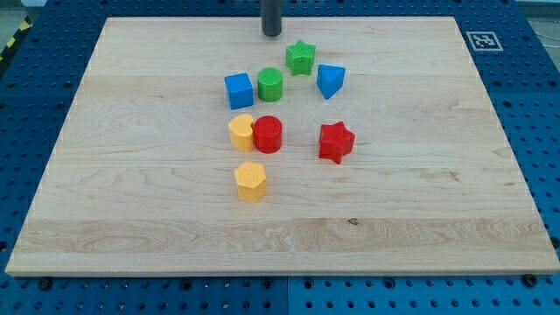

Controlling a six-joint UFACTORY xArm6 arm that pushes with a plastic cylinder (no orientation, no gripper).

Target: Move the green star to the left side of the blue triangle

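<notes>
The green star point(300, 58) sits near the view's top centre on the wooden board point(131, 175). The blue triangle point(330, 80) lies just to its lower right, close beside it. My tip point(272, 33) is the lower end of the dark rod at the view's top, a little to the upper left of the green star and apart from it. A green cylinder point(270, 85) stands to the lower left of the star, with a blue cube point(239, 90) to its left.
A yellow block point(241, 132) touches a red cylinder point(268, 134) at the board's middle. A red star point(336, 142) lies to their right. A yellow hexagon block point(250, 181) sits below them. A marker tag point(482, 39) is at the board's top right.
</notes>
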